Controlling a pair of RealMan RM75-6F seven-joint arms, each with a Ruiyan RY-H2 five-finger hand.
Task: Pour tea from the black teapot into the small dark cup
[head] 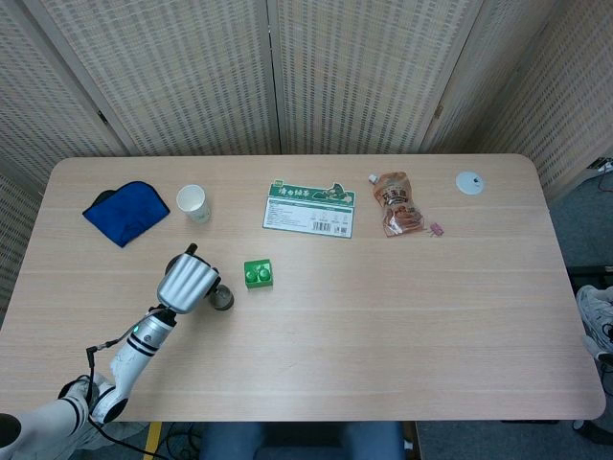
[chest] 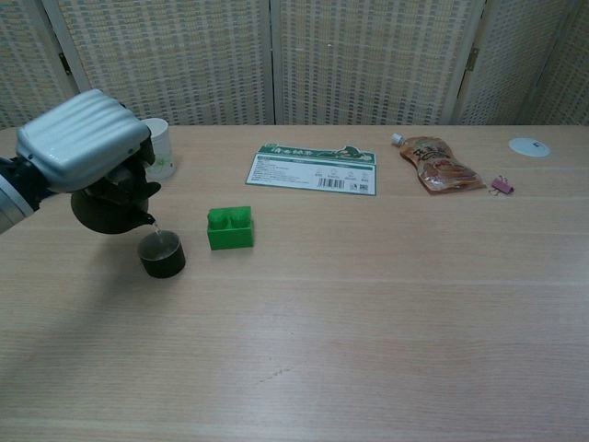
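My left hand [chest: 83, 143] [head: 186, 282] grips the black teapot [chest: 109, 208], held in the air and tilted with its spout down and to the right. The spout hangs just over the small dark cup [chest: 161, 254] [head: 222, 301], which stands on the table and has liquid in it. A thin stream runs from the spout into the cup. In the head view the hand hides most of the teapot. My right hand shows in neither view.
A green block [chest: 230, 227] sits right of the cup. A white paper cup [chest: 157, 146] stands behind my left hand. A blue cloth [head: 125, 212] lies at the far left. A green card [chest: 312, 168], brown pouch [chest: 440, 165], pink clip [chest: 502, 185] and white disc [chest: 529, 146] lie farther back.
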